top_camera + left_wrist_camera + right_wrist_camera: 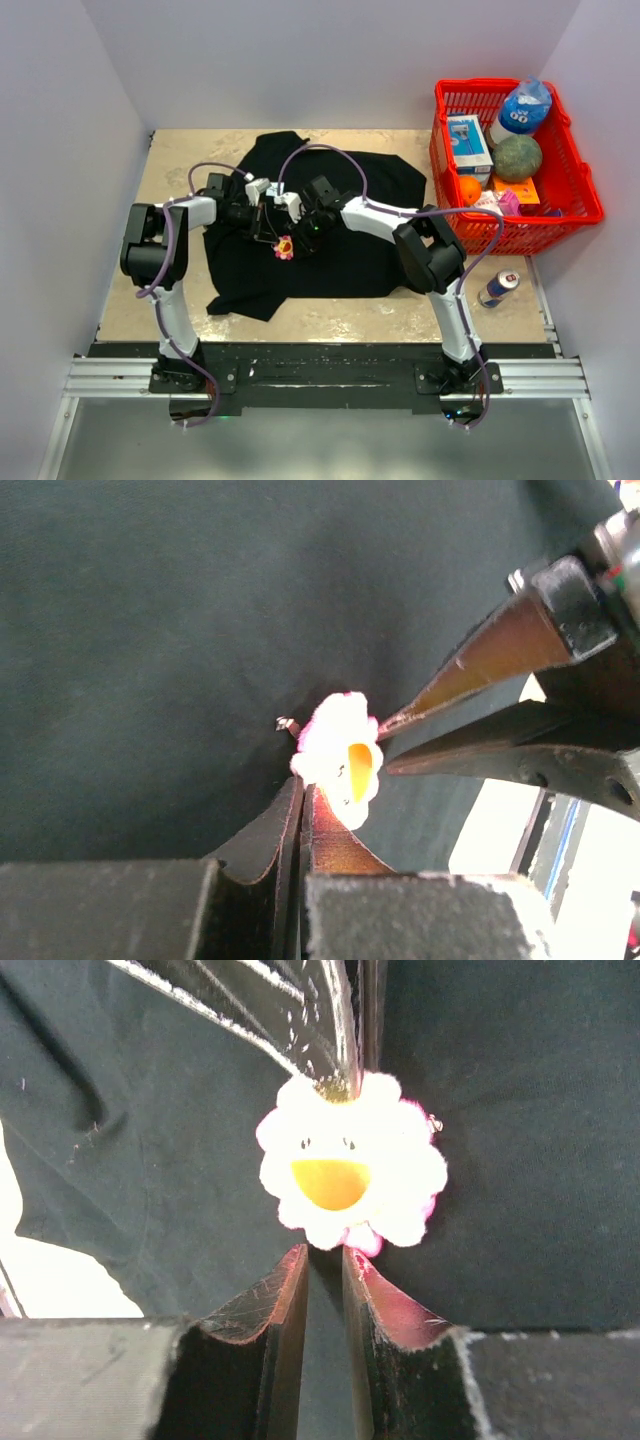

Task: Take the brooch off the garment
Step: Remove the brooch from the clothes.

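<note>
Tearing is the main risk: the brooch sits near the middle of the black shirt, seemingly pinned through it, so a hard pull would likely drag or rip cloth rather than free the pin. Slipping is another, since the left grip reaches only a petal edge. The right gripper, partly open, is just short of the lowest petal; the left gripper is clamped together at the opposite edge, on petal or cloth I cannot tell. The brooch is a smiling flower: pale petals, pink rim, yellow mouth, dot eyes.
</note>
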### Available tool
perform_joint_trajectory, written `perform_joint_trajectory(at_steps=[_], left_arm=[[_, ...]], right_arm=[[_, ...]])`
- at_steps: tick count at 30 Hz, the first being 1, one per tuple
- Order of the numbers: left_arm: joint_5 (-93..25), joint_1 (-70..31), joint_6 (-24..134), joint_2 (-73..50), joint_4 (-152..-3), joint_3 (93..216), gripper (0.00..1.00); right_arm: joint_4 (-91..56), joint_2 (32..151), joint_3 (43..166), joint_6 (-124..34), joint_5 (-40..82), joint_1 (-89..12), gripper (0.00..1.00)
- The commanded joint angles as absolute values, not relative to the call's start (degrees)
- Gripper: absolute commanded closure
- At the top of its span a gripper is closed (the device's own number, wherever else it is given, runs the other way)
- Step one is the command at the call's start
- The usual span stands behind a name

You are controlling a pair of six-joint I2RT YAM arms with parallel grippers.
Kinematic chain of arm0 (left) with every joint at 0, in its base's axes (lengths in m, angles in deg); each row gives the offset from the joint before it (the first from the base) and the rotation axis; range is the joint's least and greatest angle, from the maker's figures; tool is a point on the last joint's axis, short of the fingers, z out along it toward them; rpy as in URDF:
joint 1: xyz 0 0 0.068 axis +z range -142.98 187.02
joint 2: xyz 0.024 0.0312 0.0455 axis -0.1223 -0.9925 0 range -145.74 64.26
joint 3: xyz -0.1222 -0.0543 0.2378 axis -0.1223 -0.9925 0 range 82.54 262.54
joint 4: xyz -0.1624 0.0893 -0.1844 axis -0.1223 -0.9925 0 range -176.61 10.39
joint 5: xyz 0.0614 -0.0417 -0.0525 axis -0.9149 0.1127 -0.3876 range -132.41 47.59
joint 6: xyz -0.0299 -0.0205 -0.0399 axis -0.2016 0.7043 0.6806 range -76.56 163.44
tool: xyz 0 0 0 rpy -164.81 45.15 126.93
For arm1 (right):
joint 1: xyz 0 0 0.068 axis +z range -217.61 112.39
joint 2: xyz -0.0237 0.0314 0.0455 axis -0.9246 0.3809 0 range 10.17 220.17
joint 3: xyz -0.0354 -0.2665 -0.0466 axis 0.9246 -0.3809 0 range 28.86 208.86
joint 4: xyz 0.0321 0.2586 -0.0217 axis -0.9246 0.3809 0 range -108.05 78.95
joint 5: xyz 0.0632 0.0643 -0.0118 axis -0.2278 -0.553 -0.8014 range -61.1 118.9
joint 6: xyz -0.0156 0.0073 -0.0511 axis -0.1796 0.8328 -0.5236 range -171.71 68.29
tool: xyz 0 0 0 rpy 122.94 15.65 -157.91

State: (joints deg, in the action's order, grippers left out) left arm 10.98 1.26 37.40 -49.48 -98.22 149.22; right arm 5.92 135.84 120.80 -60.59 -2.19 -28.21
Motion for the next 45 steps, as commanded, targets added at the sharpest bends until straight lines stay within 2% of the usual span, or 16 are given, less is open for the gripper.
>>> perform_joint_trajectory(at_steps=[1,11,19,20,23,26,29,37,45], left_arm=[[10.86,3.15,40.29,-47.63,-95.43,147.93,1.0],[6.55,3.86,35.97,-50.96,-97.09,148.55,1.0],[5.41,3.86,34.65,-51.41,-97.45,148.81,1.0],[4.8,3.86,34.91,-51.23,-97.36,148.72,0.88],[4.7,4.12,36.4,-50.53,-96.48,148.72,0.73],[4.88,5.0,39.56,-48.87,-95.08,148.55,0.64],[3.92,5.62,40.89,-47.63,-95.69,149.07,0.61],[2.94,4.92,41.42,-48.95,-97.19,148.29,0.64],[0.4,5.44,41.25,-47.46,-99.37,148.9,0.64]], right_arm=[[5.5,135.42,123.96,-59.53,-3.18,-27.53,0.76],[5.33,136.2,124.3,-62.51,7.53,-26.3,0.8],[4.72,138.41,131.59,-61.03,7.02,-24.89,0.82],[4.71,138.14,131.95,-60.85,6.76,-24.89,0.82],[4.45,137.88,132.65,-59.97,4.83,-24.89,0.82],[4.01,138.49,133.97,-58.74,3.51,-24.63,0.82],[3.13,139.8,135.73,-58.21,3.42,-24.11,0.82],[1.9,143.24,142.41,-56.01,1.74,-22.79,0.81],[1.55,144.38,141.19,-55.66,3.24,-22.7,0.81]])
